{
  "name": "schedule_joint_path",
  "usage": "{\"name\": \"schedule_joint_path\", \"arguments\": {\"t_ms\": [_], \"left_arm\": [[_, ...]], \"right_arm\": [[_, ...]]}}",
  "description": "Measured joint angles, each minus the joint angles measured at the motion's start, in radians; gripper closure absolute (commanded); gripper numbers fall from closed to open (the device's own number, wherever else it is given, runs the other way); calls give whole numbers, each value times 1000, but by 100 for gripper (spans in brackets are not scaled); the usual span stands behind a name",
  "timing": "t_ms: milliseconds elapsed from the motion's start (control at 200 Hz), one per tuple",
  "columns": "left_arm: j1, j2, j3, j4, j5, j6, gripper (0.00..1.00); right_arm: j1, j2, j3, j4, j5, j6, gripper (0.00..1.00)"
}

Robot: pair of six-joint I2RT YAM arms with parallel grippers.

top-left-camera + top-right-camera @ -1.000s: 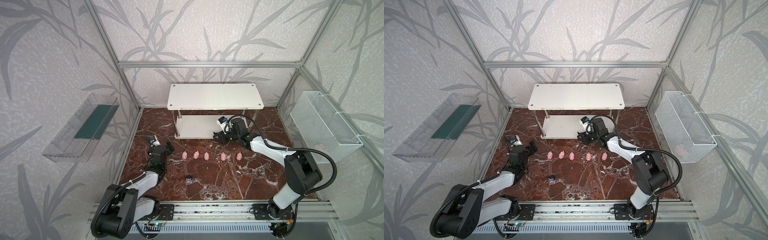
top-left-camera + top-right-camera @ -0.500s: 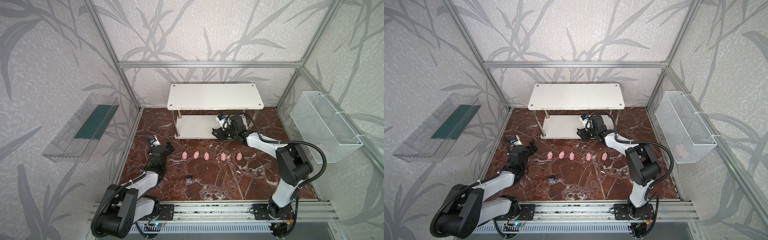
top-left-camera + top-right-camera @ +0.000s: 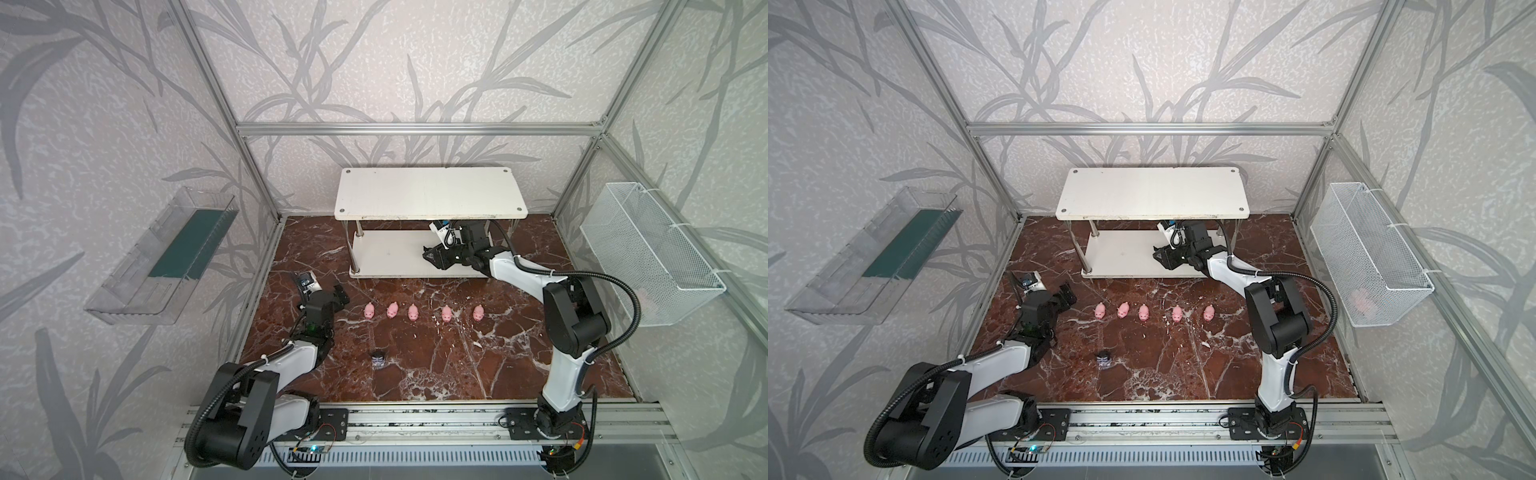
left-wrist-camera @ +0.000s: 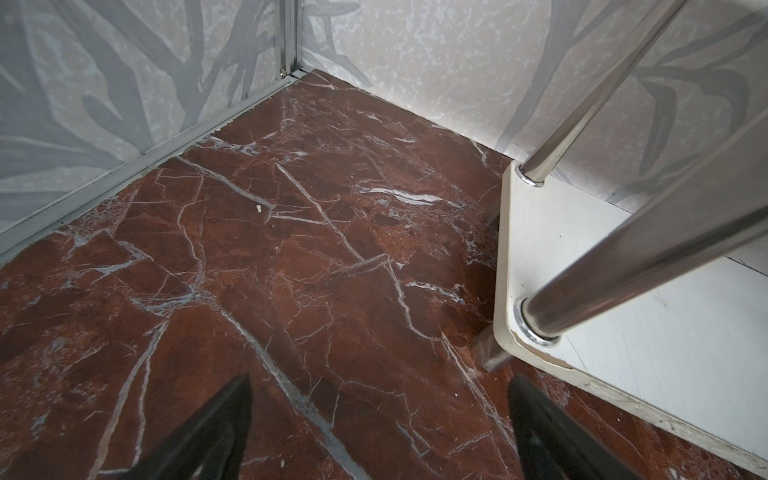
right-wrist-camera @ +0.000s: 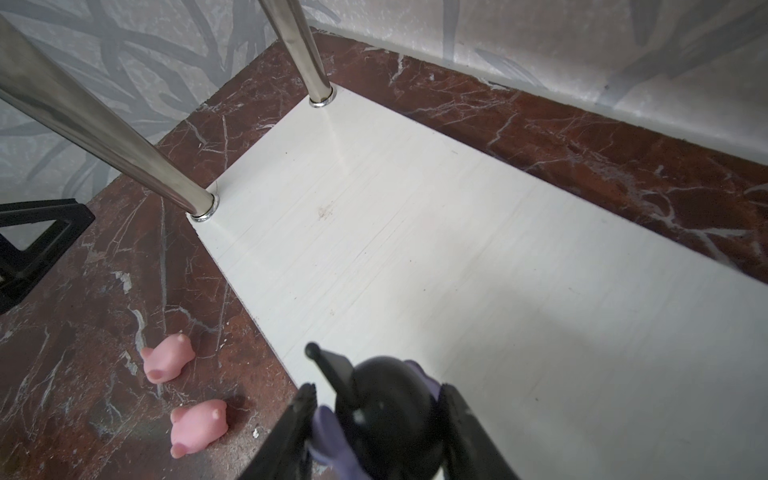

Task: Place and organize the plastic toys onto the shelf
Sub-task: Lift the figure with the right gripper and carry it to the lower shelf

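Horned figurine looks tiny, light, stiff, slick; my right hand clamps its round hood sides over shelf; left hand apart.

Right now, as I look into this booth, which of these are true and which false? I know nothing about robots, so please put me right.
1. Five pink pigs stand in a row on the floor. True.
2. The right tool is empty. False: it is shut on a black-and-purple figure, held by the lower board of the shelf.
3. The left tool is open and holds nothing. True.
4. One pig stands on the shelf's top board. False: all five pigs are on the floor in front of the shelf.
5. A dark figure sits on the floor, nearer the front than the pigs. True.
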Motion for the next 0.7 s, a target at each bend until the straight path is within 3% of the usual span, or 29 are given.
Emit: {"name": "schedule_joint_path", "arguments": {"t_ms": [705], "left_arm": [[0,69,3,23,22,-3,6]], "right_arm": [[-26,68,90,-122,-28,-53,66]]}}
